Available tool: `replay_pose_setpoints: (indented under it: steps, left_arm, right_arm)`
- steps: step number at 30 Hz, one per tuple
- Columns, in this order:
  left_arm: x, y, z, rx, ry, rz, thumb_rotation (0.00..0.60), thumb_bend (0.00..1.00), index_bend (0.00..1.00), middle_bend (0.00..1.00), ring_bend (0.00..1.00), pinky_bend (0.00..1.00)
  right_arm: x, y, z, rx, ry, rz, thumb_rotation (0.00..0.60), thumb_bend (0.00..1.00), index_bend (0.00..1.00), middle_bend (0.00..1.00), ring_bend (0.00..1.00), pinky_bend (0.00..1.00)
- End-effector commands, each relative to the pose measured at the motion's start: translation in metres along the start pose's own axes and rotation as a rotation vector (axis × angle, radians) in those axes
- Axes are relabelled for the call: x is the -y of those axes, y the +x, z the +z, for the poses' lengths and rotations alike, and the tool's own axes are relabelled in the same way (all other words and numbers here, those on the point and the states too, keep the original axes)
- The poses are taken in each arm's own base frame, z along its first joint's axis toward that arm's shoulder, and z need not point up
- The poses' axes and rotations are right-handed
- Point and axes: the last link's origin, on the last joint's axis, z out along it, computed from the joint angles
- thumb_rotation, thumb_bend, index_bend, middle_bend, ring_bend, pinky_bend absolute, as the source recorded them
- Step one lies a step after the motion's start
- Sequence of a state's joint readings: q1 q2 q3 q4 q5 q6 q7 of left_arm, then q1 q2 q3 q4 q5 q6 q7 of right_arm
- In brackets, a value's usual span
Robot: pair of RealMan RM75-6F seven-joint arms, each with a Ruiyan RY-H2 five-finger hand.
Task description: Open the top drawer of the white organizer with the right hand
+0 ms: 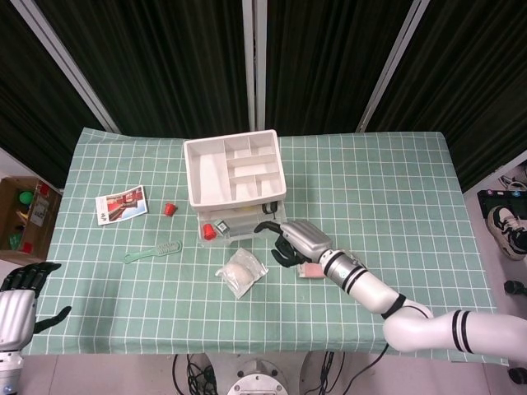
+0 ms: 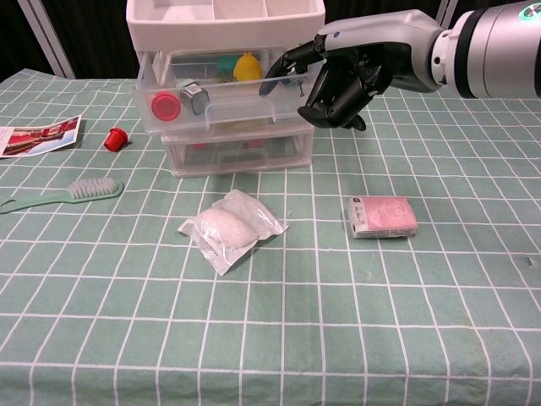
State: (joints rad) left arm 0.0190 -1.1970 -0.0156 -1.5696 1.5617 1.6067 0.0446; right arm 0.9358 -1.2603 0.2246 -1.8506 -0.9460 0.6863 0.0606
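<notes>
Green checked cloth over the bench (image 1: 395, 189), black curtains along the top of the frame. At centre, white organizer (image 1: 235, 169), top drawer (image 2: 224, 100) slid partly out. Right hand (image 2: 351, 72) hooking its front edge with one extended finger, the rest curled. Left hand (image 1: 18, 300) spread, lower left corner.

The organizer (image 2: 224, 76) stood at upper centre of the chest view, its top drawer (image 2: 226, 100) jutting forward past the drawers beneath. The right hand (image 2: 355, 72) sat against the drawer's right end. Below lay a packet (image 2: 231, 228), a box (image 2: 382, 216) to its right, a brush (image 2: 63, 194) and a card (image 2: 38, 135) far left.
</notes>
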Motion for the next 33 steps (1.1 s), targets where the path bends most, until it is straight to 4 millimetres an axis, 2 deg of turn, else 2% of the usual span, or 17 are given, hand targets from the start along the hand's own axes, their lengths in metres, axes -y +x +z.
replay_pose_setpoints:
  steps: [1,10,28,30,33]
  left_arm:
    - [0.0,0.0,0.0,0.001,0.001,0.0,0.6,0.02,0.25,0.23,0.19,0.21]
    - [0.0,-0.002,0.001,0.002,-0.003,-0.001,0.6,0.02,0.25,0.23,0.19,0.21]
    - [-0.001,-0.003,0.003,0.004,-0.007,-0.002,0.6,0.02,0.25,0.23,0.19,0.21]
    - [-0.001,-0.002,0.003,0.004,-0.009,-0.001,0.6,0.02,0.25,0.23,0.19,0.21]
    - [-0.002,-0.002,0.003,0.005,-0.01,0.0,0.6,0.02,0.25,0.23,0.19,0.21]
  right_arm:
    - [-0.001,-0.004,-0.01,0.019,0.002,-0.01,0.6,0.48,0.25,0.82,0.71,0.73]
    - [0.001,-0.014,-0.027,0.051,0.032,-0.026,0.6,0.48,0.25,0.82,0.71,0.73]
    - [-0.003,-0.016,-0.039,0.057,0.039,-0.045,0.6,0.48,0.25,0.82,0.71,0.73]
    - [-0.003,-0.015,-0.04,0.054,0.04,-0.053,0.6,0.48,0.23,0.82,0.71,0.73]
    - [-0.001,-0.012,-0.044,0.039,0.053,-0.067,0.6,0.44,0.1,0.82,0.71,0.73]
